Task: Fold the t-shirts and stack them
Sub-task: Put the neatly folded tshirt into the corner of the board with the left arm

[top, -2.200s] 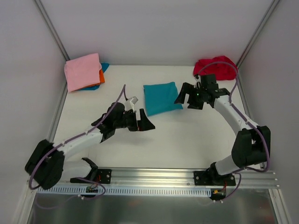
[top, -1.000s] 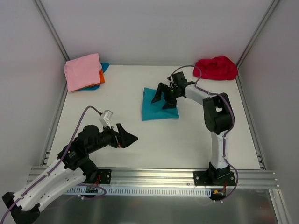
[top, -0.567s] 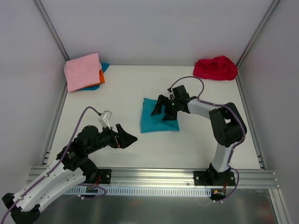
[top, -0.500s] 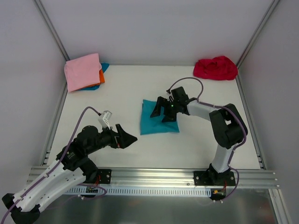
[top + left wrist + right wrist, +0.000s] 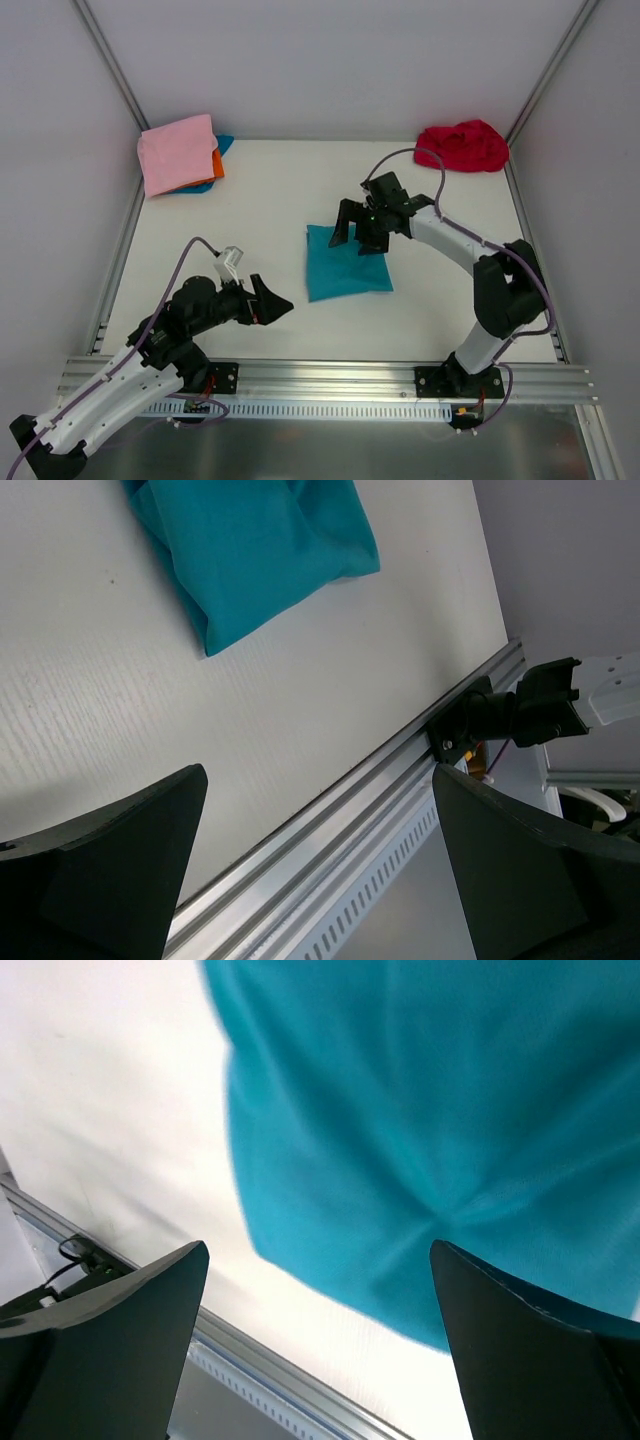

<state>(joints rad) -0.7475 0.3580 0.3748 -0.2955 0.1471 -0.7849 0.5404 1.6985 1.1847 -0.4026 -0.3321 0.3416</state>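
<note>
A folded teal t-shirt [image 5: 347, 264] lies flat in the middle of the white table [image 5: 440, 290]. My right gripper [image 5: 360, 228] is open, its jaws wide apart over the shirt's far edge; the right wrist view is filled by the teal shirt [image 5: 420, 1100] just below my open gripper [image 5: 320, 1345]. My left gripper [image 5: 272, 304] is open and empty, to the near left of the shirt and apart from it; its wrist view shows the teal shirt [image 5: 250, 550] ahead. A pink folded shirt [image 5: 178, 150] tops a stack at the far left. A crumpled red shirt [image 5: 462, 146] lies at the far right.
Orange [image 5: 216, 163] and blue [image 5: 223, 144] shirts lie under the pink one. Metal frame posts stand at both far corners. An aluminium rail [image 5: 330, 378] runs along the near edge and also shows in the left wrist view [image 5: 380, 780], with the right arm's base mount [image 5: 510, 715].
The right gripper has slid the teal shirt from the far middle toward the near edge. The left arm has pulled back to the near left, and its gripper has dropped a little nearer.
</note>
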